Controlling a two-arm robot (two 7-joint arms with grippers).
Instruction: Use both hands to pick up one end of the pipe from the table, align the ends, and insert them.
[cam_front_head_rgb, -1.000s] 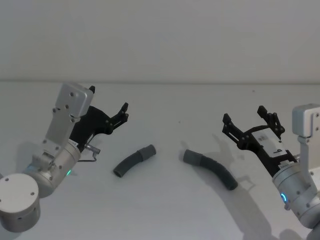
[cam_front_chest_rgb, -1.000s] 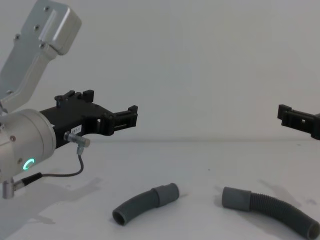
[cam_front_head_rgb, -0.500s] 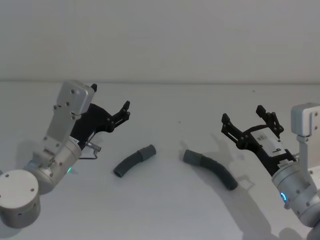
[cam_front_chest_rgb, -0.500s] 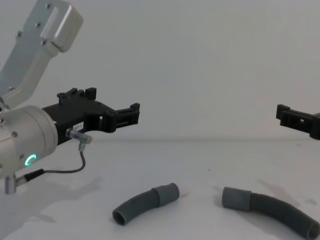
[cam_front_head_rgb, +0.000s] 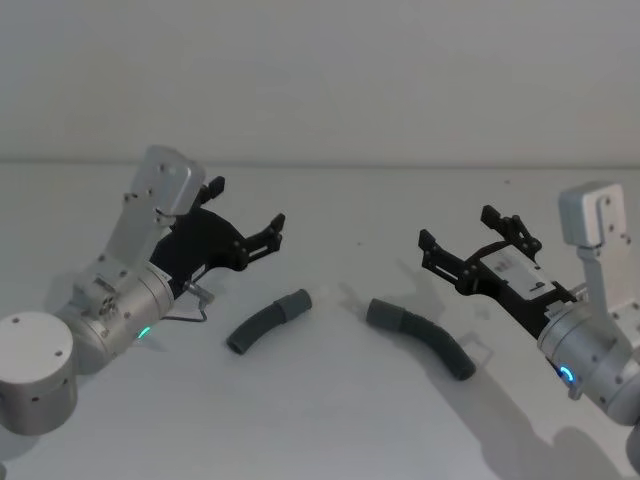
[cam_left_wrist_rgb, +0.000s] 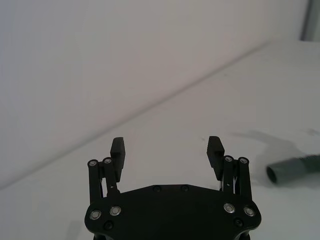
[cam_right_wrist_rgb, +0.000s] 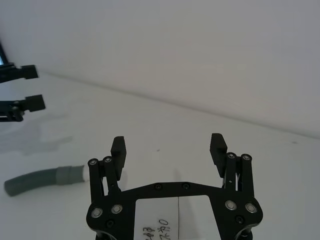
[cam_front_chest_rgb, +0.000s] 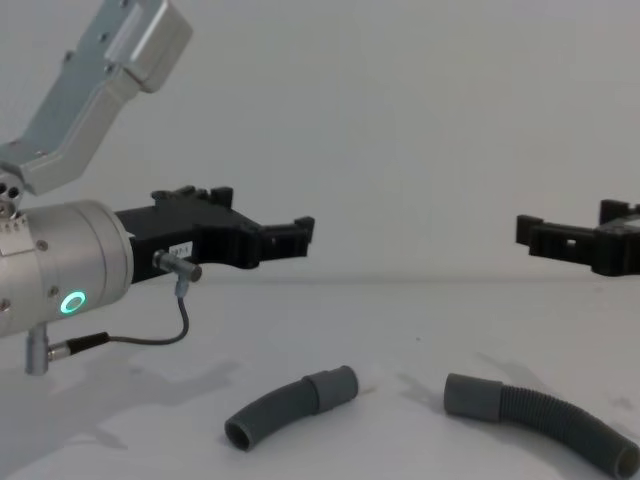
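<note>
Two dark grey corrugated pipe pieces lie on the white table (cam_front_head_rgb: 330, 420). The short curved piece (cam_front_head_rgb: 265, 322) (cam_front_chest_rgb: 285, 405) is on the left, its cuff (cam_front_chest_rgb: 332, 386) towards the middle. The longer piece (cam_front_head_rgb: 425, 335) (cam_front_chest_rgb: 540, 420) is on the right, its cuff (cam_front_chest_rgb: 473, 397) facing the short one across a gap. My left gripper (cam_front_head_rgb: 247, 210) (cam_front_chest_rgb: 290, 235) hovers open above and left of the short piece. My right gripper (cam_front_head_rgb: 458, 228) (cam_front_chest_rgb: 540, 235) hovers open above and behind the longer piece. The right wrist view shows the short piece (cam_right_wrist_rgb: 42, 177) beyond the open right gripper (cam_right_wrist_rgb: 169, 150). The left gripper (cam_left_wrist_rgb: 166, 150) holds nothing.
A pale grey wall rises behind the table's far edge. A thin cable loops under my left wrist (cam_front_chest_rgb: 150, 335). One hose end (cam_left_wrist_rgb: 292, 170) lies at the edge of the left wrist view. The left gripper's fingers (cam_right_wrist_rgb: 30, 103) appear far off in the right wrist view.
Both grippers have moved inward, towards each other and the middle of the table, still open. The two pipe pieces have not moved.
</note>
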